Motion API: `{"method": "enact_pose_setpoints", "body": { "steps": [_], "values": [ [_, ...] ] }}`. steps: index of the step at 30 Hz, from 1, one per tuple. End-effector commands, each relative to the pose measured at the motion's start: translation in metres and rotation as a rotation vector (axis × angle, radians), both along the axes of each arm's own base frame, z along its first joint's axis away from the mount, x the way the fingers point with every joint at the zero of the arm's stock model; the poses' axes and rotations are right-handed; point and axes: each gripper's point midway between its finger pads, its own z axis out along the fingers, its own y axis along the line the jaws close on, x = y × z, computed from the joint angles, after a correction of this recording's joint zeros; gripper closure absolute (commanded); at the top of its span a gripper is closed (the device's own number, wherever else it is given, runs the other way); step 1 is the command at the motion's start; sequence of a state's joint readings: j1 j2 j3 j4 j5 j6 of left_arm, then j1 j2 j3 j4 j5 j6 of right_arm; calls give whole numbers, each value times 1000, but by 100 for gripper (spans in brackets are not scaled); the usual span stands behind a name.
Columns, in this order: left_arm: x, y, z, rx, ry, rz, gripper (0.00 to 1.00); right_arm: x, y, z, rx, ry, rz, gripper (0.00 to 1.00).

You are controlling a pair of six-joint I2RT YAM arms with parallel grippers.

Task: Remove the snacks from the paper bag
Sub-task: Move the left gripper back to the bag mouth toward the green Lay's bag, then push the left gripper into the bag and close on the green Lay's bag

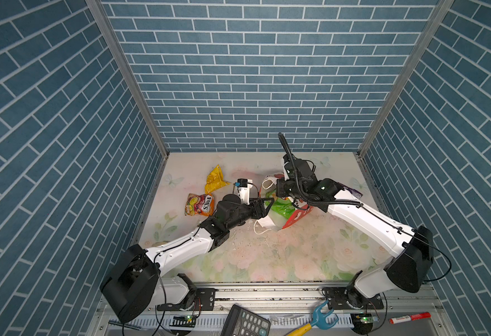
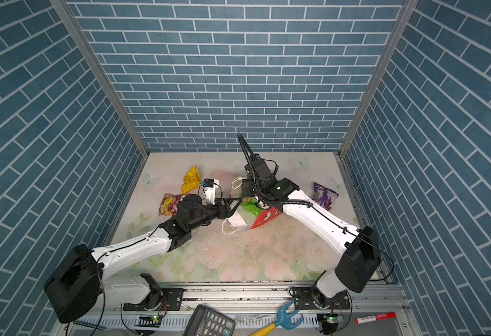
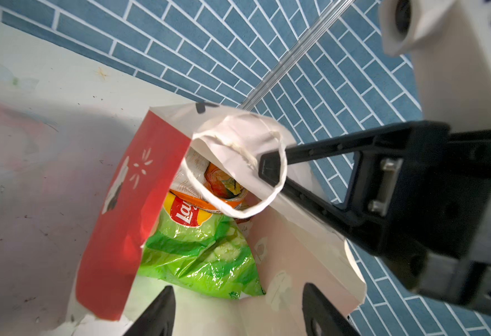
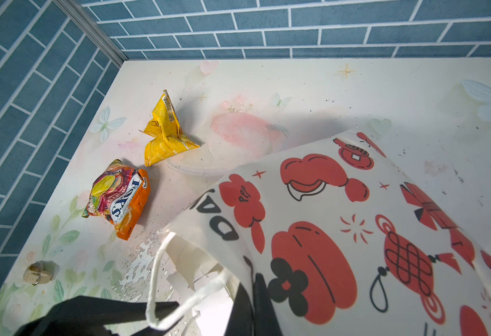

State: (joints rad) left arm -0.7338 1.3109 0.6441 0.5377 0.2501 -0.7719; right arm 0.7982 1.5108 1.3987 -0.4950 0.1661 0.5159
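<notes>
Over the floral worktop [image 1: 267, 256], my right end effector [image 3: 270, 170] is pinching the rim of the paper bag [image 3: 122, 221]; a crinkly green Lay's packet [image 3: 203, 256] and an orange packet [image 3: 224, 183] are lying inside; my left end effector [image 3: 238, 308] is gaping wide.

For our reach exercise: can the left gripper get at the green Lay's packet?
Probably yes: the paper bag gapes toward the open left gripper, with the green Lay's packet uncovered just ahead.
</notes>
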Motion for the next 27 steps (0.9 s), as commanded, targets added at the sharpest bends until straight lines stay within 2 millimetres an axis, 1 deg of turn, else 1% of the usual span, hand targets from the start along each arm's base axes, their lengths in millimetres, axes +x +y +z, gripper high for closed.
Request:
{"method": "enact_pose_setpoints", "body": {
  "steps": [1,3,5,7,9,16,27],
  "values": [
    [0,-18,14,-56,-31,-26,31,-2,-11,9,-10,-14,-21,100],
    [0,-27,9,-47,-21,-43,31,-3,-8,10,-3,-14,-14,100],
    [-2,-34,-4,-25,-3,-57,31,-2,-7,10,0,-11,-12,100],
    [1,-42,-1,-30,-10,-69,31,-2,-7,11,2,-11,-12,100],
    [3,-47,-6,-21,-4,-76,30,-2,-7,12,7,-14,-11,100],
    [10,-56,-22,13,11,-85,27,-3,-10,12,-1,-18,-18,100],
    [12,-69,-46,80,36,-116,25,-4,-14,9,-15,-15,-29,100]
  ]
}}
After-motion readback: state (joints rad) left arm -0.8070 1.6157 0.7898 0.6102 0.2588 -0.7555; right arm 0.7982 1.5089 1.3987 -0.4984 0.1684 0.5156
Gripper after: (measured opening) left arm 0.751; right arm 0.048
